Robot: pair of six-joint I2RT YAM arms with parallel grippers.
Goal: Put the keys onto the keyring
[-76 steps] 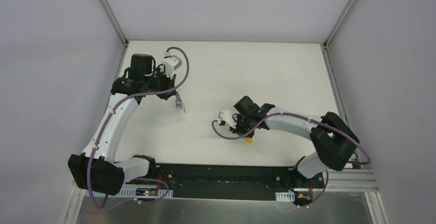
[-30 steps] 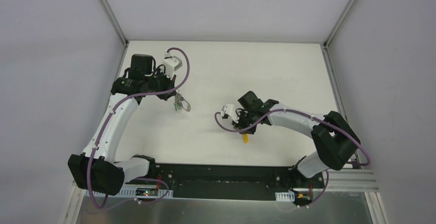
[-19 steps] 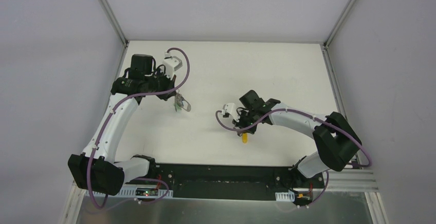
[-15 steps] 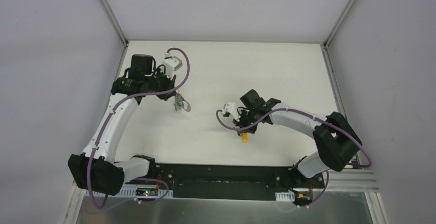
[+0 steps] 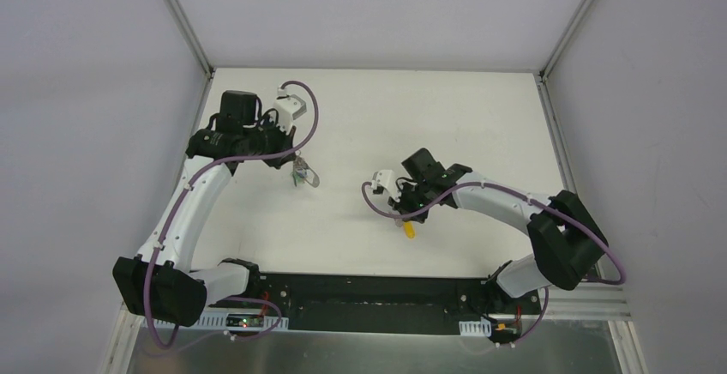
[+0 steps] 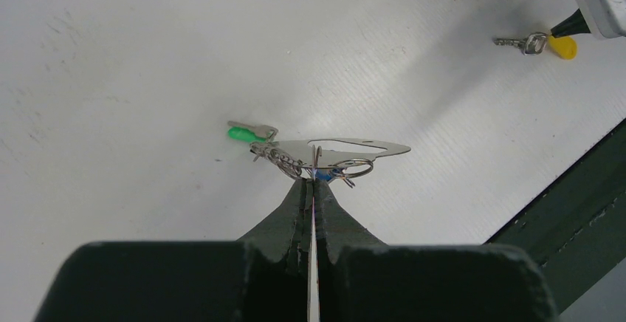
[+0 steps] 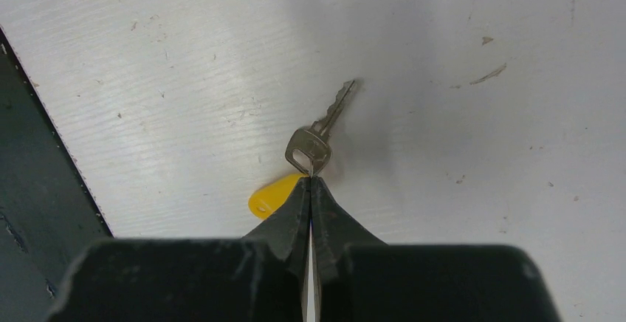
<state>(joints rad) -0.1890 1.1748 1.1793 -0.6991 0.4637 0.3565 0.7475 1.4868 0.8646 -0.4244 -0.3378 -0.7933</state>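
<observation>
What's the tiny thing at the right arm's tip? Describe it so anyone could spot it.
On the white table, follow the right arm to its shut jaws. They pinch a small silver key; only it has a yellow tag.

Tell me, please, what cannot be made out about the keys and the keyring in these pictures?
- Right wrist view: the shut right jaws cover where they meet the key and its yellow tag; grip unclear.
- Left wrist view: the left jaws hide most of the blue key on the keyring.
- Top view: the keyring's keys are too small to count.
</observation>
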